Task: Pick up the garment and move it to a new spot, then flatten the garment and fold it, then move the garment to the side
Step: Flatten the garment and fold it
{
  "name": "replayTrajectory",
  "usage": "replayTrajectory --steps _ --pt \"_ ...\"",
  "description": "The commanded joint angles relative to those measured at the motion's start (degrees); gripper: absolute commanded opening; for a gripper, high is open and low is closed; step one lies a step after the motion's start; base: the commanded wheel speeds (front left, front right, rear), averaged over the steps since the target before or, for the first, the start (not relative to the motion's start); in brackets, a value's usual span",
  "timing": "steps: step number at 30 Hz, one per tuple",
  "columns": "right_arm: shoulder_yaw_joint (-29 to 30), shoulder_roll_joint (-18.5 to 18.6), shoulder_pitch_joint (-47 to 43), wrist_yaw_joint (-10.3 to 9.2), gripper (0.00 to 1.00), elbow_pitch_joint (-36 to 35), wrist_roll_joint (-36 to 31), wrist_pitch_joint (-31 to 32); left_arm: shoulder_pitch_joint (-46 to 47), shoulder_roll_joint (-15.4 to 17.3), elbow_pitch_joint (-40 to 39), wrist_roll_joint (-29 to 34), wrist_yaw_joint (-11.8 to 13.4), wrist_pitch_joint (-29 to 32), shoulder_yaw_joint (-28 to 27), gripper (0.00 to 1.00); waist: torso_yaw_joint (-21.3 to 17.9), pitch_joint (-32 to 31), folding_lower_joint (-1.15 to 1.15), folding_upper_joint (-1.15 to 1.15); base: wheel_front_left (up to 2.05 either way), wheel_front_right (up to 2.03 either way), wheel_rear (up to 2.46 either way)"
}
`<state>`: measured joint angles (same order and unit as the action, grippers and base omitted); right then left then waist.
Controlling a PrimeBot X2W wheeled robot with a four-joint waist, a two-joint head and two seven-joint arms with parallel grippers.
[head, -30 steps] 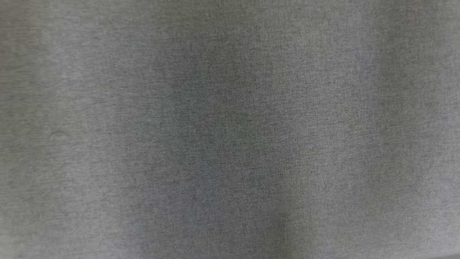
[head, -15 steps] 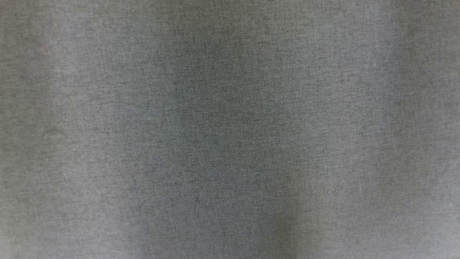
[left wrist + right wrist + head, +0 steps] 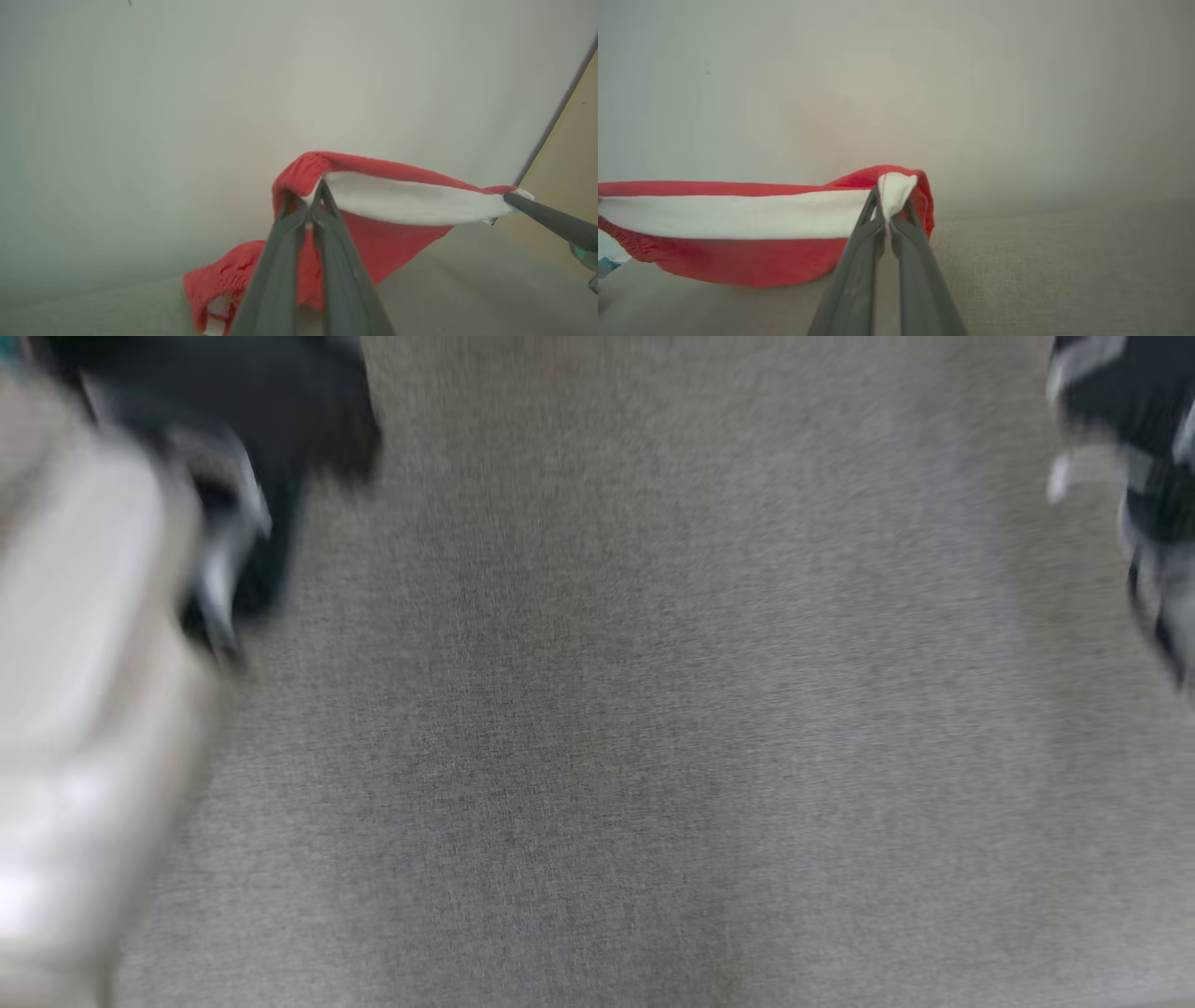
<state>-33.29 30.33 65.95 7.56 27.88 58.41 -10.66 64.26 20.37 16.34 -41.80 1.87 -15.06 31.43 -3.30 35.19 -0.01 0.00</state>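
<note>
- Holding the garment [image 3: 387, 242] by its side edge, the two arms stretch it between them above the grey surface [image 3: 467, 289]. The white lining faces up and the red cloth sags below.
- In the left wrist view, the bunched lower end of the garment hangs down to the grey surface and seems to touch it.
- The left gripper [image 3: 314, 193] is pinched narrow on the waistband end of that edge, with red ribbed cloth caught at its tips.
- The right gripper [image 3: 888, 198] is likewise closed tight on the leg-hem end, with a fold of white lining pressed between its fingers.
- The head view is smeared by motion. A pale forearm [image 3: 75, 663] and dark shapes sit over the upper corners of the grey surface, and the garment cannot be made out there.
- As a judgement, the pick-up looks done and the carry to a new spot seems to be in hand.
- Laying the garment flat on the grey surface, folding it and moving it to the side are all left to do.
</note>
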Motion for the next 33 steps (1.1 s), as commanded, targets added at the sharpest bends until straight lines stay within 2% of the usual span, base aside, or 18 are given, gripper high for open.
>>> replayTrajectory --steps 1,5,9,15,25,33 --pt "0.02 0.64 -1.65 -0.14 0.00 -0.49 0.52 -0.42 -1.67 0.19 -0.83 0.24 0.07 -0.13 -0.23 0.00 -0.51 -3.35 0.01 0.00 0.00 0.00 0.00" --pt "0.92 3.18 -13.02 -0.15 0.00 -4.75 2.56 -1.44 -14.53 0.89 -7.20 2.52 2.35 -0.10 -0.10 0.00 -0.07 -6.54 0.01 0.00 0.00 0.00 0.00" --pt "3.01 4.76 -23.82 -0.15 0.00 -7.36 4.39 -2.10 -25.03 1.24 -11.00 4.17 3.60 -0.12 -0.13 0.00 0.14 -9.71 0.01 0.00 0.00 0.00 0.00" --pt "6.81 5.22 -38.68 -0.19 0.00 -10.25 6.37 -2.40 -38.40 1.91 -13.98 5.81 3.48 -0.15 1.59 0.00 0.39 -14.41 0.01 0.00 0.00 0.00 0.00" --pt "11.58 1.79 -59.25 -0.19 0.00 -16.45 3.87 -0.08 -53.95 1.80 -15.01 8.81 2.86 -0.16 0.61 0.00 0.51 -19.91 0.01 0.00 0.00 0.00 0.00" --pt "18.96 -3.70 -72.03 -0.19 0.00 -22.04 0.45 4.95 -60.76 1.52 -15.61 9.91 1.40 -0.16 -1.71 0.00 1.30 -21.19 0.01 0.00 0.00 0.00 0.00"
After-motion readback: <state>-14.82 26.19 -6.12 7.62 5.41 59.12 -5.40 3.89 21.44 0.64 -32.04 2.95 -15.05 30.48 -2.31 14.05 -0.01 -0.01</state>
